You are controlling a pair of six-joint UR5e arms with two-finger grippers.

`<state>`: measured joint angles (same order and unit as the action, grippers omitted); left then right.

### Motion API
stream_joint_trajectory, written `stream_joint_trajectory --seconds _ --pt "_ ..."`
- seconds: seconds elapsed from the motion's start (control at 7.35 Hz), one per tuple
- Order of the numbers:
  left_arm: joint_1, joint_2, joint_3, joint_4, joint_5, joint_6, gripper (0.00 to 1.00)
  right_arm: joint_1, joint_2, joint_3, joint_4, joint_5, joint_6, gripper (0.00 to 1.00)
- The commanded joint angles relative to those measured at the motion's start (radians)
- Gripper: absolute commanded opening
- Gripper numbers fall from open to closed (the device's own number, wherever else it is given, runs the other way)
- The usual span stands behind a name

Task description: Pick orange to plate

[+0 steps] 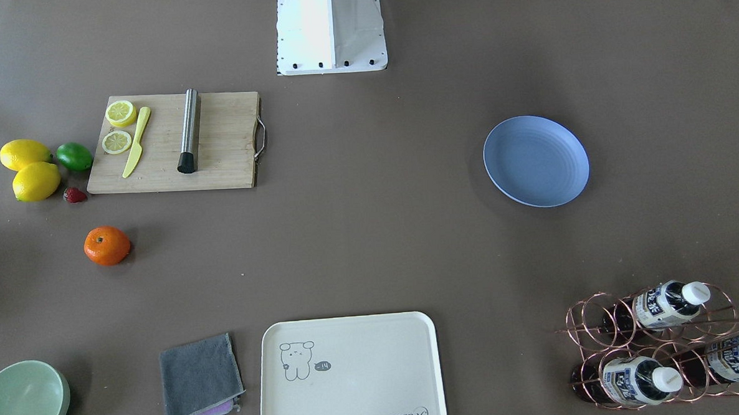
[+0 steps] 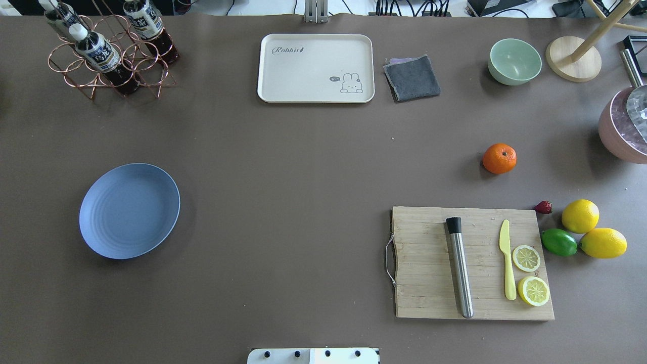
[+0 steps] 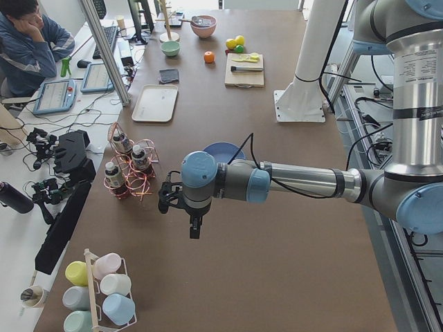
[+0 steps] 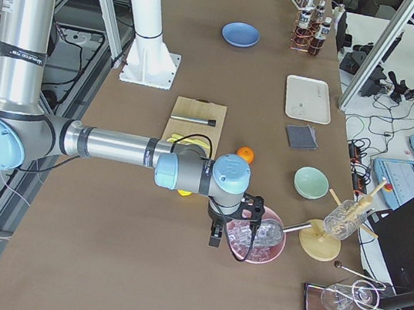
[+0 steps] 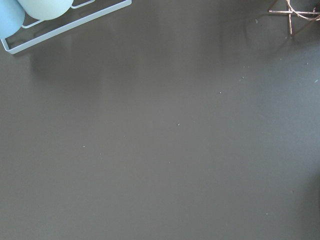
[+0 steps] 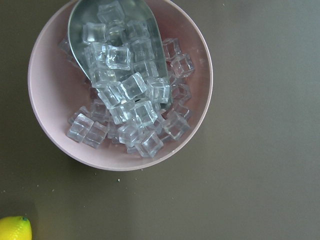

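Note:
The orange (image 2: 499, 158) (image 1: 107, 245) lies alone on the brown table, beyond the cutting board on the robot's right side; it also shows small as the orange (image 4: 245, 154). The periwinkle plate (image 2: 129, 210) (image 1: 536, 161) sits bare on the robot's left side. My left gripper (image 3: 195, 227) shows only in the exterior left view, hanging over bare table past the plate; I cannot tell whether it is open or shut. My right gripper (image 4: 216, 234) shows only in the exterior right view, above a pink ice bowl and far from the orange; I cannot tell its state either.
A wooden cutting board (image 2: 472, 263) carries a steel muddler, a yellow knife and lemon slices. Lemons (image 2: 580, 216), a lime and a strawberry lie beside it. Along the far edge stand a cream tray (image 2: 316, 68), grey cloth, green bowl (image 2: 514, 61) and bottle rack (image 2: 108, 50). The pink ice bowl (image 6: 45, 130) is at the right end.

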<state>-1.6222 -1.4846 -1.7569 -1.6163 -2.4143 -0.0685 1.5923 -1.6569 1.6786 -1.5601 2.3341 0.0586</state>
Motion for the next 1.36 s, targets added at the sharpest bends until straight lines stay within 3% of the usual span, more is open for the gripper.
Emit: stream_joint_trajectory --seconds 0.0,0.41,0.54,0.68,0.95,1.09,1.22 --pt "-0.005 -0.017 -0.003 -0.004 -0.005 -0.001 0.98 0.0 -0.003 0.01 -0.002 -0.001 0.001 1.0" --pt "-0.005 -0.052 0.037 -0.094 -0.006 0.002 0.98 0.0 -0.009 0.01 -0.002 0.001 0.001 1.0" --pt "-0.005 -0.057 0.034 -0.097 -0.046 -0.002 0.98 0.0 -0.008 0.018 0.002 -0.005 -0.006 1.0" --pt "-0.007 -0.06 0.019 -0.114 -0.105 0.007 0.98 0.0 -0.009 0.035 0.061 -0.009 -0.002 1.0" --pt "0.008 -0.063 0.034 -0.294 -0.12 -0.037 0.98 -0.012 0.0 0.036 0.182 0.004 0.013 1.0" --pt "0.098 -0.08 0.033 -0.348 -0.12 -0.059 0.98 -0.023 0.006 0.038 0.216 0.031 0.038 1.0" --pt "0.179 -0.08 0.033 -0.356 -0.112 -0.205 0.98 -0.058 0.031 0.046 0.224 0.047 0.164 1.0"
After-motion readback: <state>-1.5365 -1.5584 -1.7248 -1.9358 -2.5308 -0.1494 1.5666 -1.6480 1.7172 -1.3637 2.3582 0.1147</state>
